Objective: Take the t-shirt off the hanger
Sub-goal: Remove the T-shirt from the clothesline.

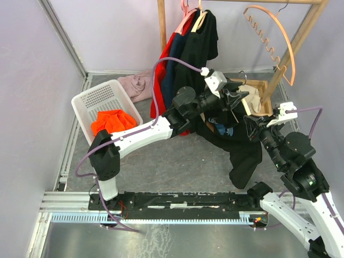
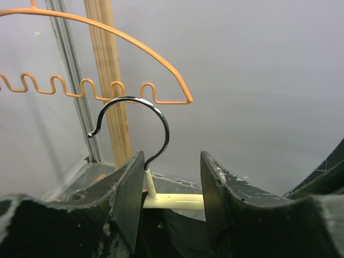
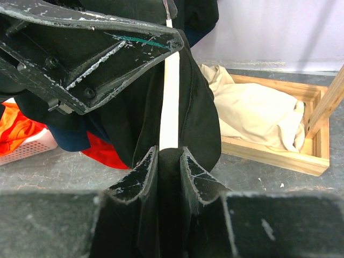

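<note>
Left gripper: fingers partly open, standing either side of the cream hanger at its hook neck, with no firm clamp evident. Right gripper: fingers nearly closed, pinching the black t-shirt over a hanger arm. The t-shirt is still on the hanger, draping to the table between both arms.

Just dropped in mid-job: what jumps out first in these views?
A black t-shirt hangs at centre between both arms, the right hand pinching its cloth by the cream hanger. The left hand stands open around that hanger's neck. Far left, an orange garment lies in the white basket.
</note>
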Robot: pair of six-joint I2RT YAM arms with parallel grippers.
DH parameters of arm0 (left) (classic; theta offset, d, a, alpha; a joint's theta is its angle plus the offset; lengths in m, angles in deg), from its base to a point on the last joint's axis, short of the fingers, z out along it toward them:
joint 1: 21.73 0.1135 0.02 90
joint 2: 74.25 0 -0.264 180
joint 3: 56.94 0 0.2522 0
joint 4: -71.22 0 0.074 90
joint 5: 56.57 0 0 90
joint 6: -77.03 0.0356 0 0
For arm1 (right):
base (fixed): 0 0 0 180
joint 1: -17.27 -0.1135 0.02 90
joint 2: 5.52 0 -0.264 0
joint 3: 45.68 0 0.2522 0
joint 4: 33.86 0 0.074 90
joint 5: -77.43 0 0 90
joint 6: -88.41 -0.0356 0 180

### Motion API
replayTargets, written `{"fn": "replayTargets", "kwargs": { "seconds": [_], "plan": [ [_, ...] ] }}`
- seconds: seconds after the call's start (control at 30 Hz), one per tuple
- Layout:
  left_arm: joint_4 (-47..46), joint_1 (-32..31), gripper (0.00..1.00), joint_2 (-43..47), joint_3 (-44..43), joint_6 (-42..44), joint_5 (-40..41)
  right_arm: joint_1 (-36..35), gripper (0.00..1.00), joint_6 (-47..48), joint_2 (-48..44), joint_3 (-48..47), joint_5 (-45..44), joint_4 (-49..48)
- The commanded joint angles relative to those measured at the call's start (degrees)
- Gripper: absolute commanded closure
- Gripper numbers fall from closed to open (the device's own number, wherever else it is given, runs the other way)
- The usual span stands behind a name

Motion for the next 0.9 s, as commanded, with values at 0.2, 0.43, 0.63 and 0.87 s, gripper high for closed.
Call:
{"fn": "replayTargets", "kwargs": {
  "seconds": [0.2,0.43,0.63,0.87],
  "plan": [
    [-2.59,-1.32,0.44,1.22,-4.73,1.38,-3.9,-0.12,0.99,-0.43,0.55,-0.26,1.29,-5.68],
    [-1.91,-1.2,0.4,0.83,-5.81,3.08,-2.42,-0.1,0.99,-0.42,0.32,-0.17,1.67,-5.6],
    [-1.09,-1.24,0.45,-0.56,-7.54,2.85,-3.21,-0.12,0.99,-0.43,0.54,-0.33,2.03,-5.68],
    [1.23,-0.94,0.46,-2.54,-10.41,2.86,-2.1,-0.12,0.99,-0.69,-0.1,0.06,3.34,-6.21]
  ]
}}
